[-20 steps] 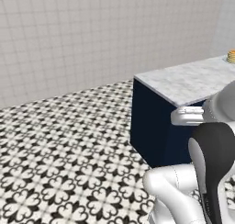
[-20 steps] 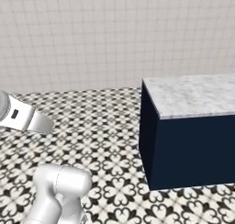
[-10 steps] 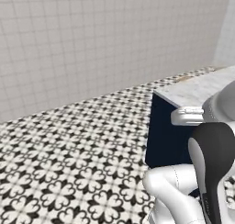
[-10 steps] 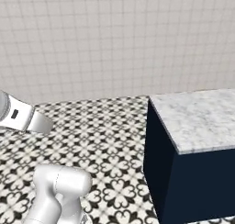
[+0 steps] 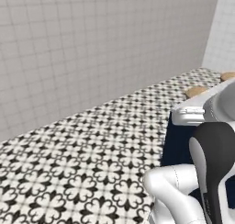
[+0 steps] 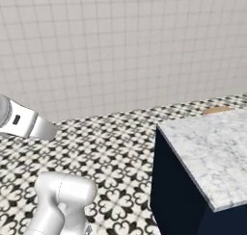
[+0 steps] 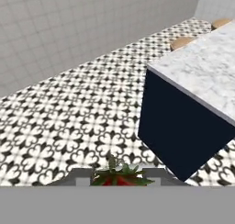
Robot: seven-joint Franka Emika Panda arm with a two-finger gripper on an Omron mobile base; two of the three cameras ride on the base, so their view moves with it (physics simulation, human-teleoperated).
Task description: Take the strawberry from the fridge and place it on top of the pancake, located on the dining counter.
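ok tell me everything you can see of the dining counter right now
The dining counter is a long block with a white-grey marble top over a plain navy base. Its near corner points toward the robot, and it stands on black-and-white patterned floor tiles before a pale tiled wall. The visible part of the top is bare. Round wooden stools sit along its far side. Nothing touches it.

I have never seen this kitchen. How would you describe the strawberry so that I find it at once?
Start at the dining counter, the marble top on a navy base above the patterned floor. In the hand view, look to the bottom edge, where the pincer is. The strawberry sits there: tiny, red, with green leaves on top.
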